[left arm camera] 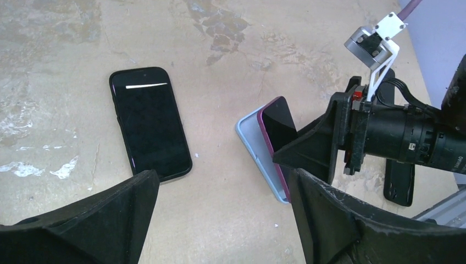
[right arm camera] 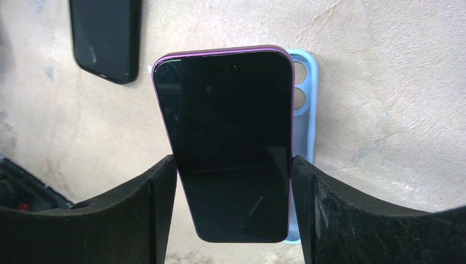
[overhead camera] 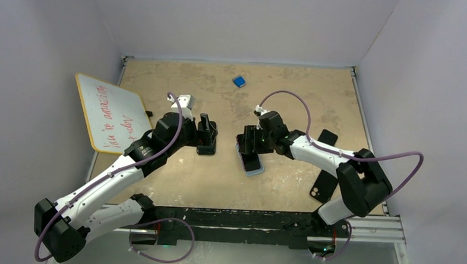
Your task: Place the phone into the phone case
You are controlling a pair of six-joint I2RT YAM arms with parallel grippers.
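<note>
The phone has a dark screen and a magenta rim. My right gripper is shut on its long sides and holds it tilted over the light blue phone case, which lies on the table with its camera cutouts showing. From the left wrist view, the phone leans with its lower edge in the case. In the top view the right gripper stands over the case. My left gripper is open over a black phone to the left, empty; the top view shows it apart from the case.
A black phone lies flat by the left gripper. Two black cases lie at the right edge. A whiteboard leans at the left, and a small blue object sits at the back.
</note>
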